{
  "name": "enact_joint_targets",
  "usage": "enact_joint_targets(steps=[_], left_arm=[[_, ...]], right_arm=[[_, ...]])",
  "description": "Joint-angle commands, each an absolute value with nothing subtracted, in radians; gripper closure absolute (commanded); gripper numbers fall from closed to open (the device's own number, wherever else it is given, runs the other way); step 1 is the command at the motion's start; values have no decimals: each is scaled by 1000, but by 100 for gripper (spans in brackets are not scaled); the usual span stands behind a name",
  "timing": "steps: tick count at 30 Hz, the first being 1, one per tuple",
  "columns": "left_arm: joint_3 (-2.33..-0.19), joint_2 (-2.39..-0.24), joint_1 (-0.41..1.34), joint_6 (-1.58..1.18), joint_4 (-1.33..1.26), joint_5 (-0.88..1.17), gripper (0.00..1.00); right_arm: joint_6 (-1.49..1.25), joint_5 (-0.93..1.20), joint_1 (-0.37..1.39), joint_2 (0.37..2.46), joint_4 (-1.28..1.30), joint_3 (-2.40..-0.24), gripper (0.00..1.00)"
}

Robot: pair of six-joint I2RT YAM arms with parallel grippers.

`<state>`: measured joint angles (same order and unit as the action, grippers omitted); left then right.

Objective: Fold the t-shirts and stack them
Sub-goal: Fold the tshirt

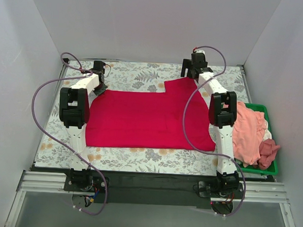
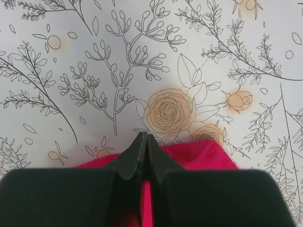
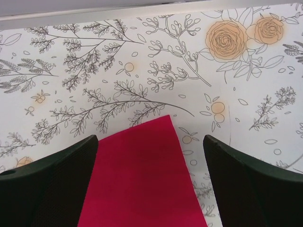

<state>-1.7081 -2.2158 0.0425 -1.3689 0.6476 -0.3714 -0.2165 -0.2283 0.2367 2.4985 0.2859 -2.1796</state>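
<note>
A crimson t-shirt [image 1: 146, 118] lies spread flat across the middle of the overhead view. Its body is a wide rectangle, and one flap (a sleeve, I judge) juts toward the upper right. It rests on a floral table cover [image 1: 138, 77].

At the shirt's upper left corner, my left gripper [image 2: 144, 139] has its fingers pressed together. Its wrist view shows red cloth under the tips and in the seam between them, so I read it as clamped on the shirt's edge, probably to lift that corner for a fold.

At the upper right, my right gripper [image 3: 149, 142] hovers with its fingers wide apart on either side of the red flap. It holds nothing and looks lined up to pinch the matching corner.

At the right edge of the overhead view, a salmon pink shirt [image 1: 247, 131] and a maroon-pink shirt [image 1: 268, 150] are heaped, unfolded, in a green bin [image 1: 263, 170]. I judge the task is barely begun.
</note>
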Motion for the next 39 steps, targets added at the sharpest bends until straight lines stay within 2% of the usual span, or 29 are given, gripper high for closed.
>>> enact_joint_targets(steps=[1,5,10,11,13,18,30,33,37,39], left_arm=[[-1692,-2141,49,-1373,631,-371,100],[-1686,-2135,49,-1376,626,-362,100],[-1658,-2120,49,-1381,614,-365,100],[-1658,-2118,49,-1381,612,-364,100],[-1654,-2118,49,-1379,611,-356,100],[-1623,-2114,49,-1381,609,-350,100],[-1617,-2072,49,-1376,606,-354,100],[-1620,-2063,49,-1378,603,-342,100],[-1617,-2039,49,-1373,603,-339,100],[-1608,-2016,49,-1374,598,-333,100]], right_arm=[[-181,-256,239,2534,160,-2243,2],[-164,-273,239,2579,141,-2267,4],[-137,-307,242,2591,146,-2230,11],[-120,-311,242,2594,152,-2223,16],[-114,-308,242,2599,166,-2232,20],[-109,-288,242,2588,179,-2209,43],[-150,-180,241,2551,224,-2146,78],[-146,-147,242,2543,224,-2167,97],[-132,-114,242,2491,215,-2163,99],[-120,-104,245,2422,190,-2091,99]])
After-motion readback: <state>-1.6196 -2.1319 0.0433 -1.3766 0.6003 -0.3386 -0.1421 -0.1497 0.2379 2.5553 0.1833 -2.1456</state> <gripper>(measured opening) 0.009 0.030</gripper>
